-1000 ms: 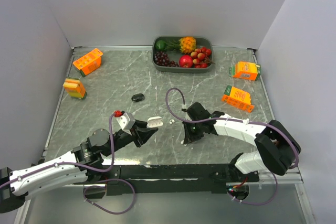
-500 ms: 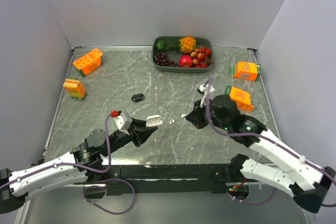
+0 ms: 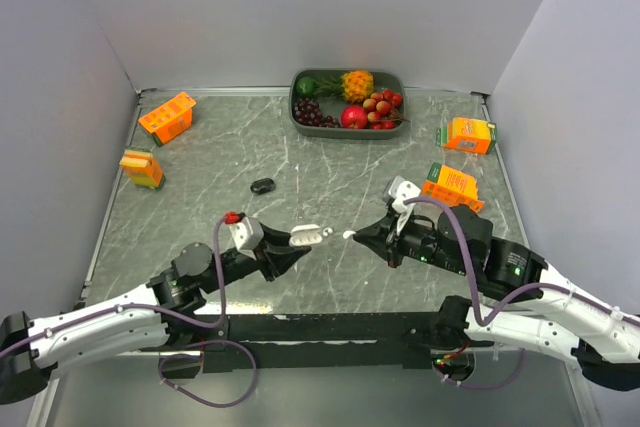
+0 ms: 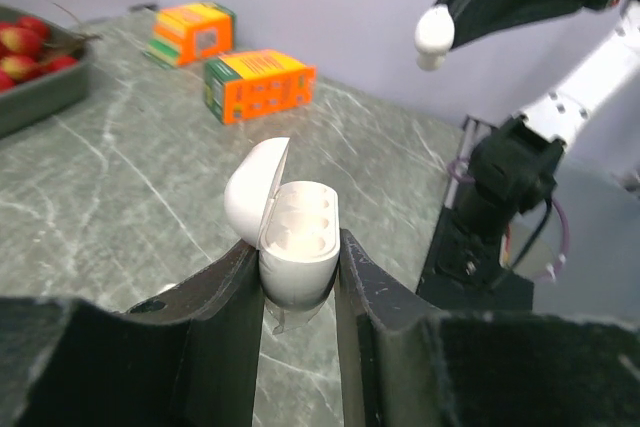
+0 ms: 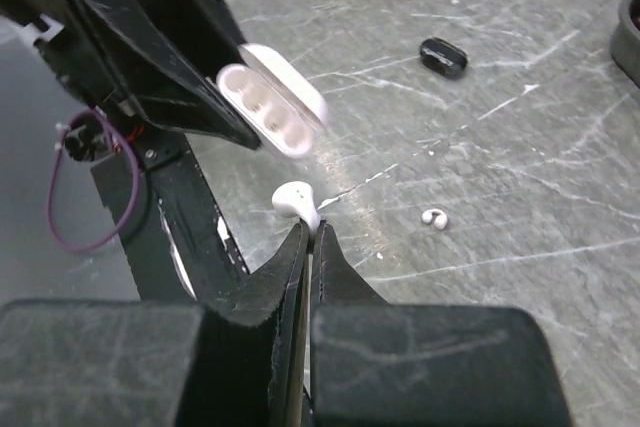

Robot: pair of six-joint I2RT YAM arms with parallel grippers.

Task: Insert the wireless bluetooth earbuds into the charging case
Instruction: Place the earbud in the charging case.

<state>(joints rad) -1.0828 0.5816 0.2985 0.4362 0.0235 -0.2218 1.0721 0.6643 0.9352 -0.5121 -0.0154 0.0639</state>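
Observation:
My left gripper (image 3: 295, 247) is shut on the white charging case (image 3: 305, 235), held above the table with its lid open. The empty sockets show in the left wrist view (image 4: 295, 237), between the fingers (image 4: 225, 297). My right gripper (image 3: 362, 237) is shut on the stem of a white earbud (image 3: 349, 235), held in the air just right of the case. The right wrist view shows this earbud (image 5: 296, 199) at my fingertips, below the open case (image 5: 270, 97). A second white earbud (image 5: 434, 218) lies on the table. A small glossy black oval piece (image 3: 262, 186) lies farther back.
A dark tray (image 3: 400, 82) of fruit stands at the back centre. Orange boxes sit at the left (image 3: 167, 117), (image 3: 142, 168) and at the right (image 3: 468, 134), (image 3: 452, 186). The black front rail (image 3: 330, 325) runs along the near edge.
My right arm has risen off the table with the white earbud and brought it up beside the case. My left gripper has shifted the open case slightly to the right.

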